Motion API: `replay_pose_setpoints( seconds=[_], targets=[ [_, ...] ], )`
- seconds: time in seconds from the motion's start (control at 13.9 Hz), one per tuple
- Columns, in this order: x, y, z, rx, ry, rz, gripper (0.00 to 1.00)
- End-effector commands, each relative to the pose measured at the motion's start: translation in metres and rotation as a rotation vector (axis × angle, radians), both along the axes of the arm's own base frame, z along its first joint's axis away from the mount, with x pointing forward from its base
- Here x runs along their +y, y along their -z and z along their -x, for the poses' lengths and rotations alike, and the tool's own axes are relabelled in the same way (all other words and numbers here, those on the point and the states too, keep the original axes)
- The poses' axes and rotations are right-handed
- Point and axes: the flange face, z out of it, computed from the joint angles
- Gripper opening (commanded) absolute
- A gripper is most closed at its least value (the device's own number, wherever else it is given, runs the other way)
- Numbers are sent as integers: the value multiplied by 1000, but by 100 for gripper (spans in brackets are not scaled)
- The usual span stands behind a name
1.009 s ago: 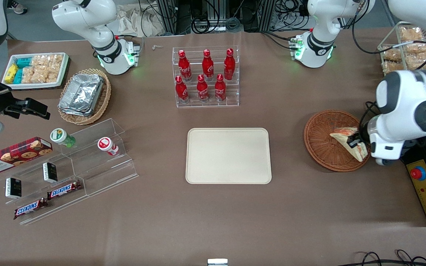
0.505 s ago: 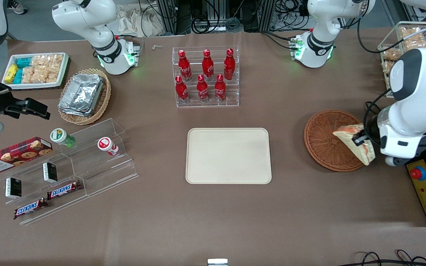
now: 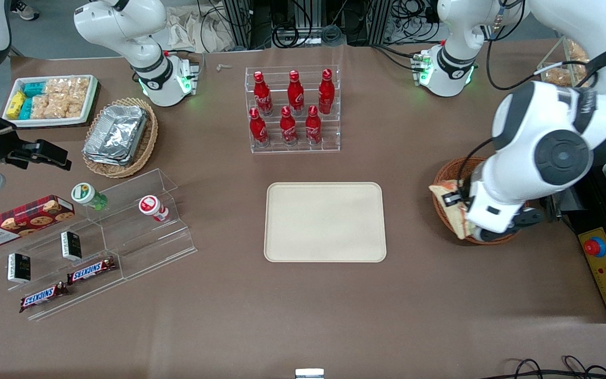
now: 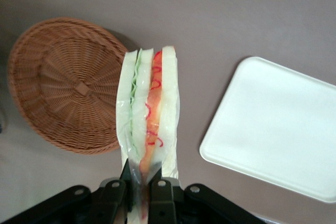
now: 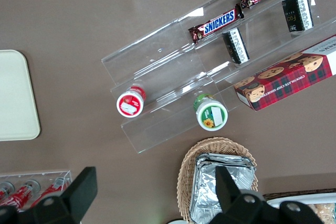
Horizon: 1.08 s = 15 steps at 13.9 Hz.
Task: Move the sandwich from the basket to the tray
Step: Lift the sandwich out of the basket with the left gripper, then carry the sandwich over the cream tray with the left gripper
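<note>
My left gripper [image 3: 453,202] [image 4: 140,184] is shut on the sandwich [image 3: 450,208] [image 4: 149,114], a wedge of white bread in clear wrap with green and red-orange filling along its cut edge. The sandwich hangs in the air over the rim of the reddish-brown wicker basket [image 3: 447,171] [image 4: 63,85], on the side that faces the tray. In the wrist view the basket holds nothing. The cream tray [image 3: 325,221] [image 4: 278,127] lies flat at the middle of the table with nothing on it. My arm covers most of the basket in the front view.
A clear rack of red bottles [image 3: 292,109] stands farther from the front camera than the tray. A control box with a red button [image 3: 604,268] sits at the working arm's end. Clear shelves with snacks [image 3: 92,242] and a foil-tray basket [image 3: 120,137] lie toward the parked arm's end.
My gripper has carried the sandwich from over the basket's working-arm edge across to the edge nearest the tray, and the arm has swung over the basket.
</note>
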Motion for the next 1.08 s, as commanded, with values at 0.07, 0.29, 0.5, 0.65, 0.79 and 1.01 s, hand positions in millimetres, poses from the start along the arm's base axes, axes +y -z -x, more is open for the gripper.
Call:
replay_pose_setpoints(
  seconds=[0.07, 0.29, 0.5, 0.65, 0.79, 1.01],
  targets=[
    [-37, 19, -3, 29, 97, 36, 0],
    [-83, 40, 4, 7, 175, 33, 0],
    [-115, 79, 1, -18, 228, 28, 0],
    [-129, 110, -4, -36, 239, 60, 0],
    [-143, 135, -1, -25, 259, 67, 0],
    [-157, 171, 2, -5, 277, 76, 0]
  ],
)
